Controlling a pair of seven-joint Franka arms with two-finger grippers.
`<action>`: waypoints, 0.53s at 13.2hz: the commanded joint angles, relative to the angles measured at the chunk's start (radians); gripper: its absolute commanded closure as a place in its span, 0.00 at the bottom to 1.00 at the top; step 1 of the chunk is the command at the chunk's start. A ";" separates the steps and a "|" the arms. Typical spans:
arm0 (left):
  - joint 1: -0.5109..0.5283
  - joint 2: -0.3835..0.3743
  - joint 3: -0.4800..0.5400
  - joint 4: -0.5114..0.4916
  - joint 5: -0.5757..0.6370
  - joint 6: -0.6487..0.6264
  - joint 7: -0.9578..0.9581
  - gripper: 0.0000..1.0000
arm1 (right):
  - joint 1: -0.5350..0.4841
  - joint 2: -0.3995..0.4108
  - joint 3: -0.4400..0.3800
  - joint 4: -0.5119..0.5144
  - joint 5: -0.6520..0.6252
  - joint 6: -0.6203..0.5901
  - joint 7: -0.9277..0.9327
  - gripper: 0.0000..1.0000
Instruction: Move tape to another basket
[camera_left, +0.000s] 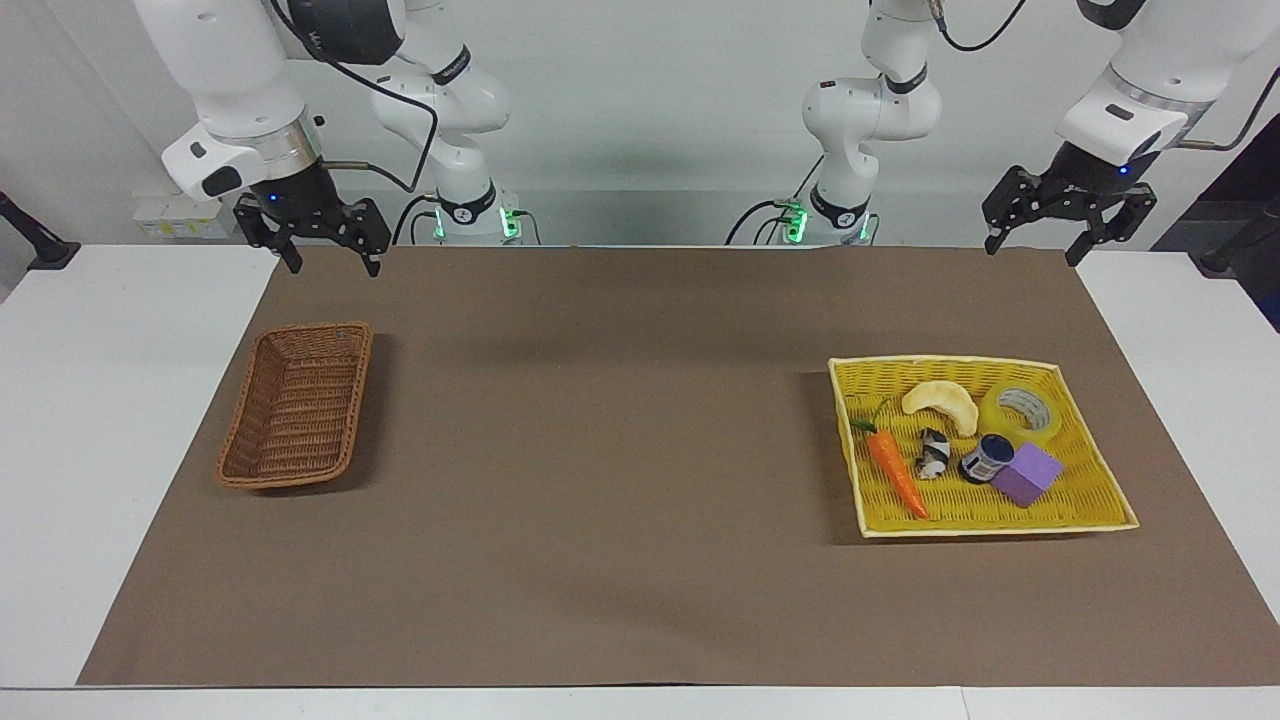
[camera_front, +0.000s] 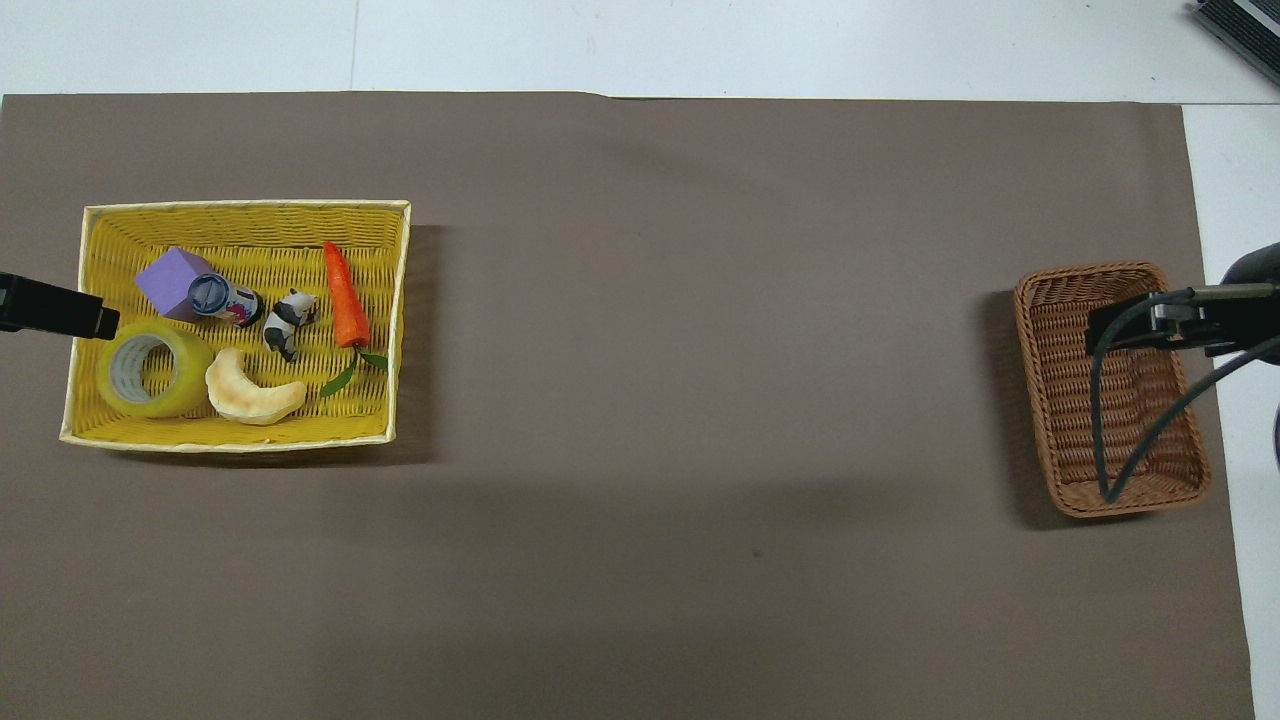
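The tape (camera_left: 1022, 410) is a yellow roll lying flat in a corner of the yellow tray basket (camera_left: 940, 362), at the left arm's end of the table. It also shows in the overhead view (camera_front: 150, 368). The brown wicker basket (camera_left: 297, 405) stands empty at the right arm's end and shows in the overhead view too (camera_front: 1110, 385). My left gripper (camera_left: 1035, 250) hangs open and empty, high over the mat's edge by the robots. One of its fingers (camera_front: 60, 310) shows beside the tape. My right gripper (camera_left: 331, 264) hangs open and empty, high over the mat's edge above the brown basket.
The yellow tray (camera_front: 245, 207) also holds a carrot (camera_left: 897, 472), a small panda figure (camera_left: 934, 453), a dark can (camera_left: 986, 458), a purple block (camera_left: 1028, 474) and a pale crescent pastry (camera_left: 942, 403). A brown mat (camera_left: 600, 450) covers the table.
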 joint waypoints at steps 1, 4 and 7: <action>0.009 -0.022 -0.008 -0.023 0.019 0.017 -0.004 0.00 | -0.007 0.004 0.008 0.009 -0.009 -0.004 0.021 0.00; 0.009 -0.022 -0.008 -0.022 0.019 0.014 -0.002 0.00 | -0.007 0.004 0.008 0.009 -0.009 -0.004 0.021 0.00; 0.009 -0.024 -0.006 -0.022 0.019 0.003 -0.002 0.00 | -0.007 0.004 0.008 0.009 -0.009 -0.004 0.021 0.00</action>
